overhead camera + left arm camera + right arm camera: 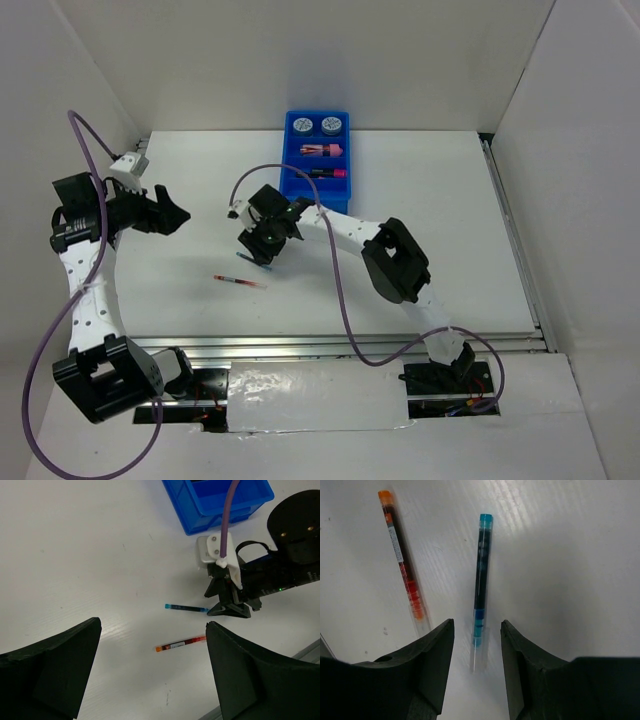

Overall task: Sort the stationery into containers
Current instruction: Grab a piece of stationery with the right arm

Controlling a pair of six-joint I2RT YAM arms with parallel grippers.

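— Blue pen [481, 575]: where does it lie?
— Flat on the white table [440, 190], to the near left of the blue tray [287, 150]. Its clear end sits between the fingers of the right gripper [477, 630], which points down at it from above.
— Clamped on it?
— No. The two black fingers [437, 660] stand a little apart, with a strip of table showing on each side of the pen. They grip nothing.
— And the red pen [180, 643]?
— Also flat on the table, just beside the blue one on its near side and roughly parallel to it, outside the right fingers. The two pens do not touch.
— Left gripper [152, 625]?
— Spread wide with nothing between its fingers, above the left part of the table, well apart from both pens and the tray.
— What sits in the tray?
— Two round patterned rolls [304, 125], side by side in the farthest compartment. The next compartment holds pink and orange pieces [322, 151]. From overhead they are too small to tell apart, possibly a cylinder and a highlighter. A pink-black highlighter [328, 173] lies in the third. The nearest compartment is partly hidden by the right arm [345, 228].
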